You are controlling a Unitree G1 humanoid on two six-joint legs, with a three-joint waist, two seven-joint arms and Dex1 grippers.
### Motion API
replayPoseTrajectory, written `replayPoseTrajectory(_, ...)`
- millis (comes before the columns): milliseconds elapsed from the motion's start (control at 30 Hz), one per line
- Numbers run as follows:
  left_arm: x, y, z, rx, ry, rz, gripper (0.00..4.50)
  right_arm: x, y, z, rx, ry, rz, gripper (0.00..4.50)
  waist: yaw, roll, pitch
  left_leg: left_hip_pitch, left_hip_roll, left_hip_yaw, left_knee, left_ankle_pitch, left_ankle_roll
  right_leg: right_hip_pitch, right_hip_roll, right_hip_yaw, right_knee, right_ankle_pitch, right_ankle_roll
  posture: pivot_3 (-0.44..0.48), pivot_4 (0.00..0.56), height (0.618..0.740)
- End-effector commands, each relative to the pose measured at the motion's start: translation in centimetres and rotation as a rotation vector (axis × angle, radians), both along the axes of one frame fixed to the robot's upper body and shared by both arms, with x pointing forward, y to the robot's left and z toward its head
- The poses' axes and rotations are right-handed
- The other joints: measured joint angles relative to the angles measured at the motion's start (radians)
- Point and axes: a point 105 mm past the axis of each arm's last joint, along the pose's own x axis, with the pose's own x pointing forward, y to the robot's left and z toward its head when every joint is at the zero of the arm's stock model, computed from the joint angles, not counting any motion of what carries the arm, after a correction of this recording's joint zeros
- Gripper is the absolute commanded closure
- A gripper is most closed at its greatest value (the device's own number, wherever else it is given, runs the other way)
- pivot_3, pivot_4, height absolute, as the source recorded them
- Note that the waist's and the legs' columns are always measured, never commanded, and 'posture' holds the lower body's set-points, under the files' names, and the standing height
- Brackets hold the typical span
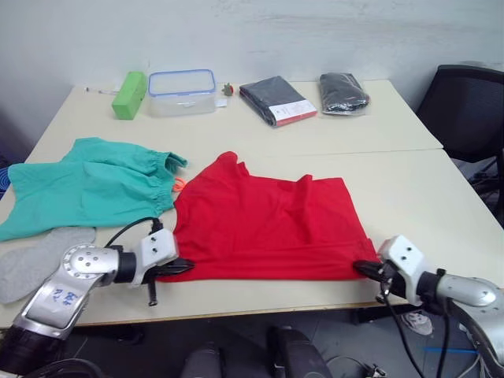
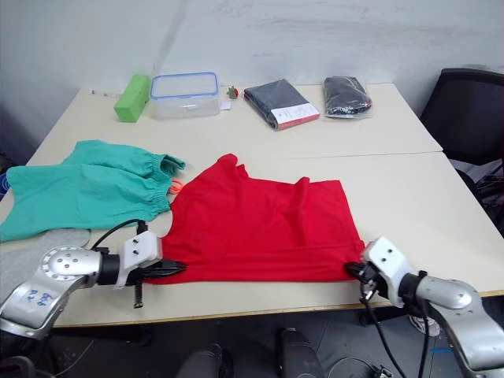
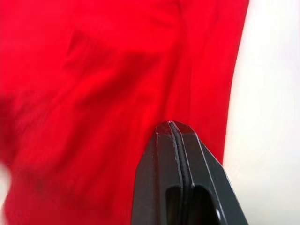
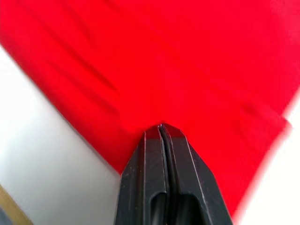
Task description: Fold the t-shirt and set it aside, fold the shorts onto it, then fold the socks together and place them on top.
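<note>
The t-shirt (image 1: pixel 268 224) is spread flat on the bench (image 1: pixel 409 197), long side running from the left gripper (image 1: pixel 179 267) to the right gripper (image 1: pixel 364 268). Each gripper is pinched closed on a near corner. Bare bench lies beyond it. The socks (image 1: pixel 35 260) are partly hidden.

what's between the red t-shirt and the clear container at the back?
Bare table, per the left eye view: nothing lies between the t-shirt and the clear container.
</note>
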Motion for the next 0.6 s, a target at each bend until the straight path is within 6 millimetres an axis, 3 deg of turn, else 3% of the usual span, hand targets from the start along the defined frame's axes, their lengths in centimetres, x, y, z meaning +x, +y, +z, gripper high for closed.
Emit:
replayPoseTrajectory(33,-0.5,1.9,-0.8,0.026,0.061,0.076,4.5,0.0,0.5,2.6,0.044,-0.073,0.069,4.48,-0.003,0.003,0.001,0.0,0.0,0.001,-0.001,0.0,0.0,0.0,0.001,0.001,0.0,0.0,0.0,0.0,0.15,0.74)
replayPoseTrajectory(133,-1.1,0.6,2.5,-0.097,0.042,0.047,4.5,-0.4,1.1,4.9,0.017,-0.136,0.175,4.48,-0.004,0.006,0.006,0.0,0.001,0.002,-0.003,0.0,0.0,-0.002,0.002,0.001,0.002,0.0,0.001,0.0,0.15,0.74)
replayPoseTrajectory(200,-1.9,0.1,3.9,-0.112,0.047,-0.004,4.1,-0.8,1.1,5.7,-0.003,-0.136,0.226,4.5,-0.001,0.004,0.008,0.0,0.002,0.003,-0.003,0.0,-0.001,-0.005,0.003,0.001,0.004,0.002,0.005,0.0,0.15,0.74)
replayPoseTrajectory(267,-2.9,-0.3,4.5,-0.093,0.056,-0.072,3.64,-1.4,1.0,6.0,-0.051,-0.124,0.296,4.12,0.0,0.003,0.009,-0.001,0.002,0.002,-0.003,-0.001,-0.002,-0.009,0.003,0.001,0.004,0.003,0.008,0.0,0.15,0.74)
replayPoseTrajectory(400,-3.5,-0.7,4.6,-0.014,0.022,-0.153,2.33,-2.1,0.9,5.0,-0.186,-0.109,0.441,2.88,0.005,0.003,0.009,-0.001,0.001,0.002,-0.004,-0.003,-0.003,-0.009,0.003,0.0,0.003,0.0,0.007,0.0,0.15,0.74)
replayPoseTrajectory(567,-3.0,0.3,2.3,0.195,-0.061,-0.218,0.75,-1.0,0.5,3.3,-0.305,-0.137,0.488,1.14,0.002,0.003,0.011,-0.001,0.001,0.004,-0.003,-0.005,-0.002,-0.009,0.003,0.001,0.001,-0.002,0.004,0.0,0.15,0.74)
replayPoseTrajectory(600,-2.7,0.5,2.0,0.223,-0.078,-0.218,0.71,-0.7,0.4,2.9,-0.327,-0.138,0.488,0.77,0.0,0.003,0.011,-0.001,0.001,0.006,-0.004,-0.005,-0.001,-0.009,0.002,0.001,0.001,-0.002,0.004,0.0,0.15,0.74)
